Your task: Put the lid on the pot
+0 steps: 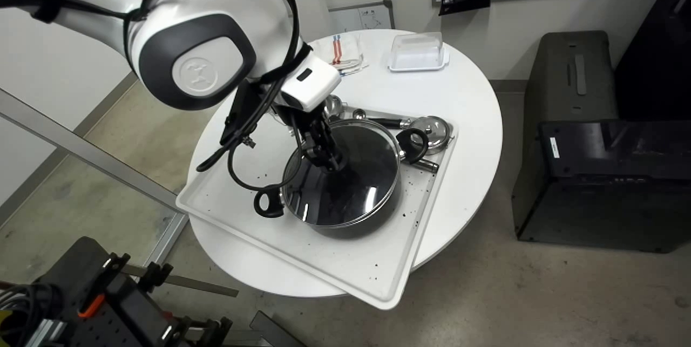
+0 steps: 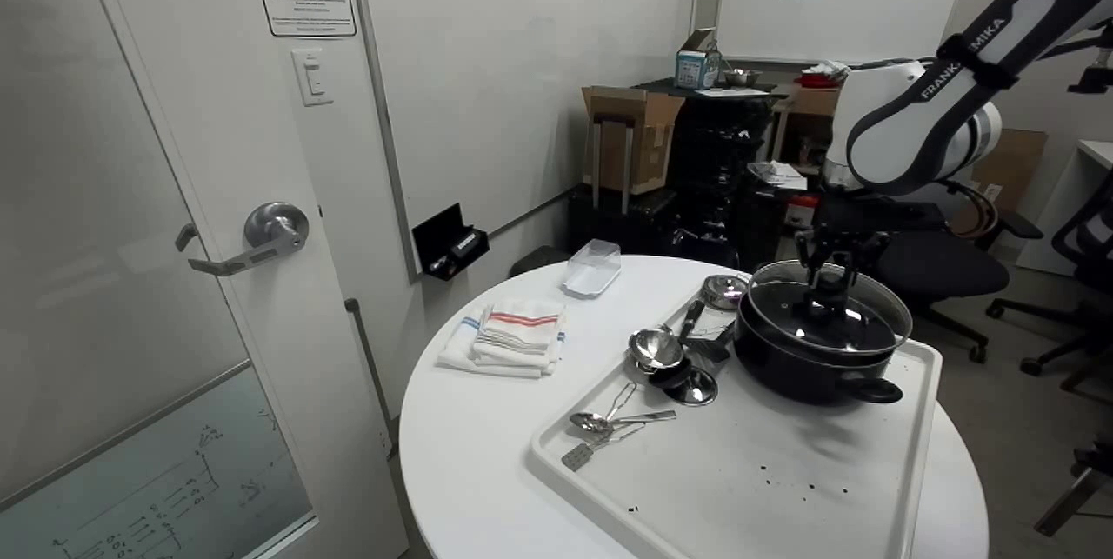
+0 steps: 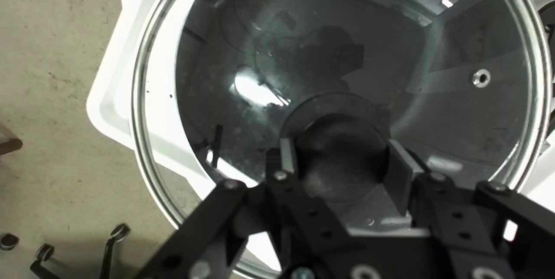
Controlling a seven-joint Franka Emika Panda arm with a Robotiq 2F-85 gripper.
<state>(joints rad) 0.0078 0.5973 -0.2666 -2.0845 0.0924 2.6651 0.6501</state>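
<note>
The lid is a clear glass disc with a metal rim, seen in both exterior views (image 1: 324, 196) (image 2: 869, 335) and the wrist view (image 3: 329, 66). My gripper (image 3: 342, 155) is closed around its black centre knob (image 3: 340, 170), one finger on each side; it also shows in both exterior views (image 1: 333, 162) (image 2: 830, 274). The black pot (image 2: 787, 370) is under the lid, and its loop handle (image 1: 413, 145) sticks out. The lid looks slightly above the pot and off centre. In the wrist view, white tray shows through the glass between lid rim and pot.
The pot stands on a white tray (image 2: 783, 472) on a round white table (image 1: 469, 109). Metal utensils (image 2: 656, 350) and a small lidded metal pot (image 2: 723, 290) lie beside it. Folded towels (image 2: 513, 337) and a clear container (image 2: 593, 268) stand beyond the tray.
</note>
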